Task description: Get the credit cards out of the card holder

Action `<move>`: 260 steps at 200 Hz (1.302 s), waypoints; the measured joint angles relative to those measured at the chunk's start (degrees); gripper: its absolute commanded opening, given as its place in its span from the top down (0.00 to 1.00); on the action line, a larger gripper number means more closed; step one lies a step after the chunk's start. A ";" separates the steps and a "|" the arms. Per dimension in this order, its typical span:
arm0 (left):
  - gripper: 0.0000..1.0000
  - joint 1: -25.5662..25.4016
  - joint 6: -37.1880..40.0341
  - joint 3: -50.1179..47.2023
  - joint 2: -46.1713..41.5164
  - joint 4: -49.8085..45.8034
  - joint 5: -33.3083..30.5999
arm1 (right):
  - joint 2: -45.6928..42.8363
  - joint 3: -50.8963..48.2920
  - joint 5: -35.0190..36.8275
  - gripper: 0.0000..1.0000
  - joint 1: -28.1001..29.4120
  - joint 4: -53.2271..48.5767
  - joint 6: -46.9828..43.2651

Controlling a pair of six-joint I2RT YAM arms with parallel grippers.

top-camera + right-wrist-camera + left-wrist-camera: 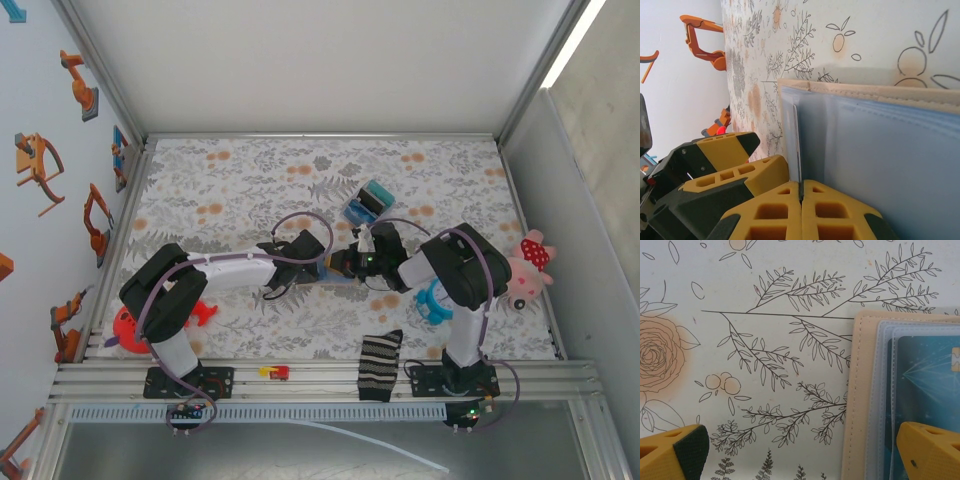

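Card holder (860, 390) lies open, lower right in the left wrist view, under the wide-open left gripper (801, 452); right gripper (801, 194) pinches a card (798, 142) by its edge.

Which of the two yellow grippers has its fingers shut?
The right gripper: its fingers pinch a thin card at the tan-beige folding card holder. The left gripper's fingers stand wide apart.
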 measured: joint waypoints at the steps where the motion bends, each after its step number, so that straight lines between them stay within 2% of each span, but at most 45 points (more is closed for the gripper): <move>1: 0.03 0.00 0.00 0.00 0.00 0.00 0.00 | -0.02 0.00 0.00 1.00 0.00 -0.02 0.00; 72: 0.03 -0.04 -0.02 0.02 0.04 -0.07 0.39 | -1.40 -0.72 0.37 1.00 -0.33 -1.38 -0.57; 139: 0.03 -0.04 -0.02 0.02 0.17 -0.48 0.42 | -8.48 2.14 4.74 1.00 -0.87 -18.60 -9.27; 168: 0.03 -0.04 0.02 0.07 0.17 -0.50 0.57 | -9.40 3.15 5.75 1.00 -0.92 -22.86 -11.47; 260: 0.03 -0.04 3.89 2.64 -0.72 -3.65 2.21 | -10.05 3.67 6.16 1.00 -0.92 -26.05 -12.33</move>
